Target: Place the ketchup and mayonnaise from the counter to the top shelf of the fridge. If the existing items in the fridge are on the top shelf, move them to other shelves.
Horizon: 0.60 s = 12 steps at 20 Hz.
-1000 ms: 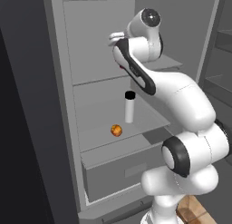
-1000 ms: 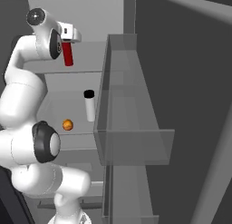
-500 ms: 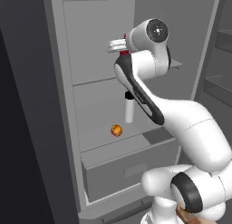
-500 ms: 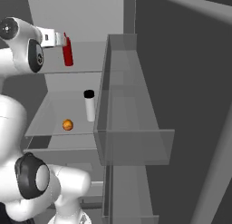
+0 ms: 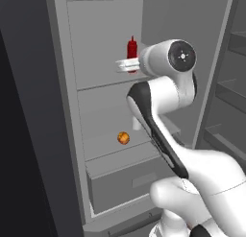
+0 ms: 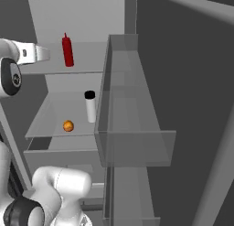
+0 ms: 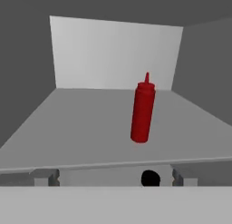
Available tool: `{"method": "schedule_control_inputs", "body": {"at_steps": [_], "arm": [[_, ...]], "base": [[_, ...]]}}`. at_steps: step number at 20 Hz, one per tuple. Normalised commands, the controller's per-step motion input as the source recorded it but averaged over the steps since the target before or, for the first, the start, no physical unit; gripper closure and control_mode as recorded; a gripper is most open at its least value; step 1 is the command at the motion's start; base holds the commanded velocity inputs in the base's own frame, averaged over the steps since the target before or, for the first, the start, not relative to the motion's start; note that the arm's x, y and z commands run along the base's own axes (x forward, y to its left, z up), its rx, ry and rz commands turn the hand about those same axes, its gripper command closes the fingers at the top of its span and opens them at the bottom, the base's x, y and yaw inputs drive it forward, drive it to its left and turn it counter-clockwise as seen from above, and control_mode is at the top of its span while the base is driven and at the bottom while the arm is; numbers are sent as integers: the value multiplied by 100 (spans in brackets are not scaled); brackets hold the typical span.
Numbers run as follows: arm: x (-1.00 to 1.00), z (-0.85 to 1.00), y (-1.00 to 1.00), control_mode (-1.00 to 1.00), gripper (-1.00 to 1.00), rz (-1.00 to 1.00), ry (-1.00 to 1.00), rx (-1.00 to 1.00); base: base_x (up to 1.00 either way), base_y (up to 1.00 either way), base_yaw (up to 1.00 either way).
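The ketchup [image 7: 142, 112] stands upright and alone on the fridge's top shelf [image 7: 68, 128]. It is a slim red bottle [image 5: 132, 48] [image 6: 67, 50]. My gripper [image 7: 113, 177] is open and empty, drawn back to the shelf's front edge with a clear gap to the bottle. From the sides, the gripper [image 5: 121, 65] [image 6: 45, 53] hovers level with that shelf. One shelf lower stands a white jar with a dark lid. The small orange ball [image 6: 68, 126] [image 5: 123, 137] lies beside it. The counter is out of view.
The open fridge door with its clear bin [image 6: 137, 142] stands close on the right. A grey drawer [image 5: 129, 183] sits under the lower shelf. My own forearm crosses in front of the lower shelf in the left base view.
The gripper has drawn back from the ketchup toward the shelf's front, and the arm has folded lower. The ketchup stays standing on the top shelf; the jar and the ball have not moved.
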Motion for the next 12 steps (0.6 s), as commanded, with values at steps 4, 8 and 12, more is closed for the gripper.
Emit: {"method": "schedule_control_inputs", "body": {"at_steps": [4,8,12], "arm": [[-100,-19,9,-100,-100,0,7,0],[-100,-30,12,-100,-100,0,15,0],[-100,-34,1,-100,-100,0,13,0]], "base": [[0,0,0],[0,0,0],[0,0,0]]}}
